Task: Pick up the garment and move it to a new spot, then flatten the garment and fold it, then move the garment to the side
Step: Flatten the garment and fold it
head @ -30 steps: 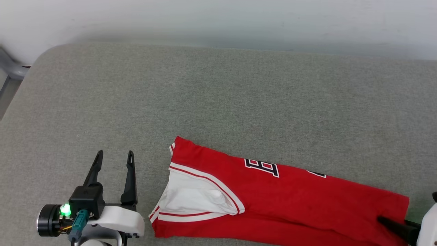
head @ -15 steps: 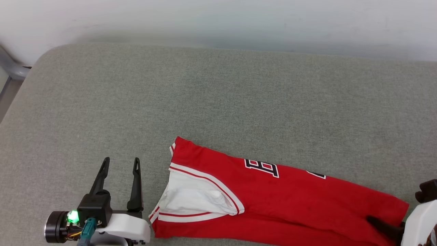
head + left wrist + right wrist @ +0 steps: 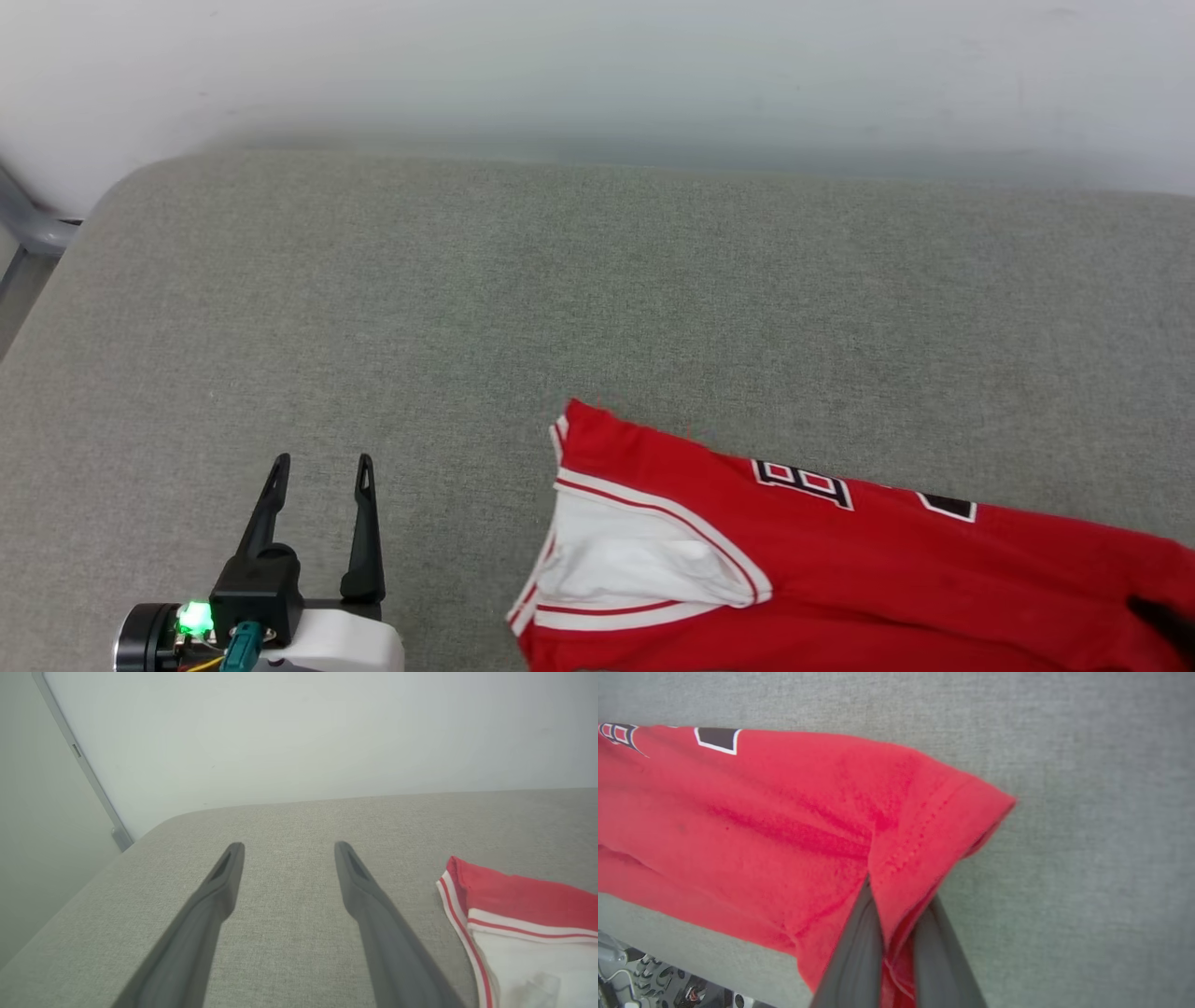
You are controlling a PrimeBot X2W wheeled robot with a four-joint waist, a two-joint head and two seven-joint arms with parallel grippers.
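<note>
Right wrist view settles what head view can't for you: right gripper (image 3: 900, 897) pinched on shirt (image 3: 761, 812) hem. Left gripper (image 3: 322, 459) spread, empty. Shirt lies near-right on cushion (image 3: 560, 280), long axis left-right, sleeve end left.

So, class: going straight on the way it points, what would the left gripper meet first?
Probably the grey fabric-covered surface or the pale wall beyond; depth is unclear. The red-and-white jersey lies off to the side.
</note>
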